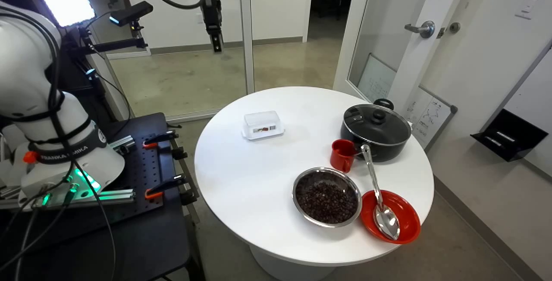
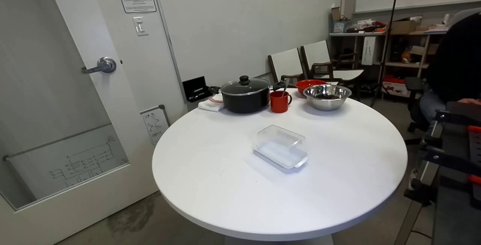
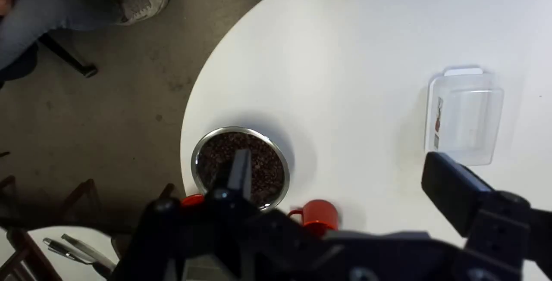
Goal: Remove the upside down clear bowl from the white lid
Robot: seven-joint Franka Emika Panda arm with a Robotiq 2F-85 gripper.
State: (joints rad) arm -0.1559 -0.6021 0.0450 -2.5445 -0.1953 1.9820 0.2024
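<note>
Your tool (image 3: 338, 158) is wide, clear bowl (image 3: 470, 121) sits upside down on white lid (image 3: 463, 71)

You've got the fingers (image 3: 453, 190) spread far apart, w/ table (image 3: 353, 78) & red mug (image 3: 321, 213) showing b/w them in the wrist view. In an exterior view the tool (image 1: 217, 48) is side-on, so you can't tell the spread there; it hangs well above table ht & well apart from the stuff on it.

Your clear bowl & white lid are down below the tool. In the wrist view they're just past the tip of the finger at pic right; that fingertip hides a bit of the near corner. The white lid sticks out past the bowl at the end away from the tool's body. A small label (image 3: 438, 121) runs along one long side, facing the gap b/w the fingers; can't tell if it's on the bowl or under it.

Metal bowl (image 3: 235, 129) w/ dark brown bits (image 3: 267, 173) is below & behind the finger at pic left, part hidden by it. Red mug is closer in, part covered by the tool's body. In an exterior view the black pot (image 1: 390, 154), dark lid (image 1: 375, 132) on, is just beside the mug, farther from your tool than the clear bowl. Red bowl (image 1: 407, 220) is past the metal bowl, seen from the tool, w/ a spoon (image 1: 388, 225) in it, handle leaning out twd the mug.
</note>
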